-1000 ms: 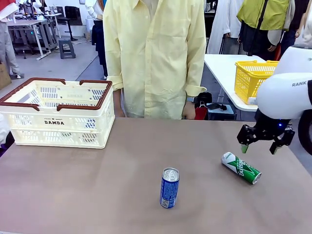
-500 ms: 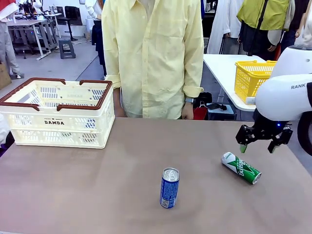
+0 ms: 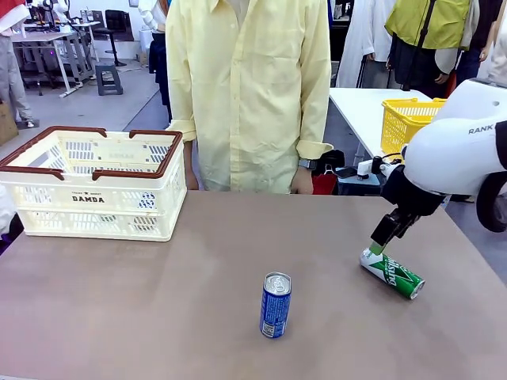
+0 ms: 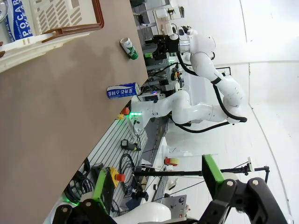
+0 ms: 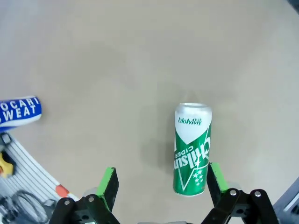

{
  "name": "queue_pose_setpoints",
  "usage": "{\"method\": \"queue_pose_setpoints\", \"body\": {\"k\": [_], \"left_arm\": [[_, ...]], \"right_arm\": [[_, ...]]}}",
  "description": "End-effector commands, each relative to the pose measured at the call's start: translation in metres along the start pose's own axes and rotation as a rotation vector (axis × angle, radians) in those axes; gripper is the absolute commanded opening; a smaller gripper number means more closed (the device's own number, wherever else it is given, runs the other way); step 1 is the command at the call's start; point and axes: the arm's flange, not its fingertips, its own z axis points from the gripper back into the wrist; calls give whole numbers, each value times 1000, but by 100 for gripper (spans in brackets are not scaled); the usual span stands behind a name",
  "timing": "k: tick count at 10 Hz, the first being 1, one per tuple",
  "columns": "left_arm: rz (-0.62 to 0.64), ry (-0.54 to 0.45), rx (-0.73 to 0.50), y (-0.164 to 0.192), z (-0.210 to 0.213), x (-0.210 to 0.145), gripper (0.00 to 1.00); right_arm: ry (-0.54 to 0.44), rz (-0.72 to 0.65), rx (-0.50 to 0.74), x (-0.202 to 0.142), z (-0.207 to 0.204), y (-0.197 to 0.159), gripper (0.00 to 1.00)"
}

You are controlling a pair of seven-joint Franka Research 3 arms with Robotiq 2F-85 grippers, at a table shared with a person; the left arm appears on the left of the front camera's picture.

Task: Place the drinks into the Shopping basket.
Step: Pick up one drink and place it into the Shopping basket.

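Observation:
A green drink can lies on its side on the brown table at the right. My right gripper hangs open just above its silver top. In the right wrist view the green can lies between the open fingers, close to the right pad. A blue drink can stands upright near the table's middle front. The cream Shopping basket with its red-brown rim sits at the far left. My left gripper is open and holds nothing. Its view shows the basket, with another blue can inside it.
A person in a yellow shirt stands at the far edge of the table, hands down at their sides. A yellow plastic basket sits on a white table behind on the right. Bare tabletop stretches between the cans and the basket.
My right gripper has moved left to above the green can's top end, and its wrist has turned. Both cans and the basket have stayed in place.

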Motion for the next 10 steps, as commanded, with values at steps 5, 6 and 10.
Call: {"method": "queue_pose_setpoints", "body": {"k": [5,6,10], "left_arm": [[4,-2,-9,-3,0,-1,100],[4,-2,-9,-3,0,-1,100],[4,-2,-9,-3,0,-1,100]], "right_arm": [[67,-66,-83,-16,-37,-14,100],[91,-88,-91,-18,-48,-24,100],[152,-108,-34,-23,-101,-33,100]]}}
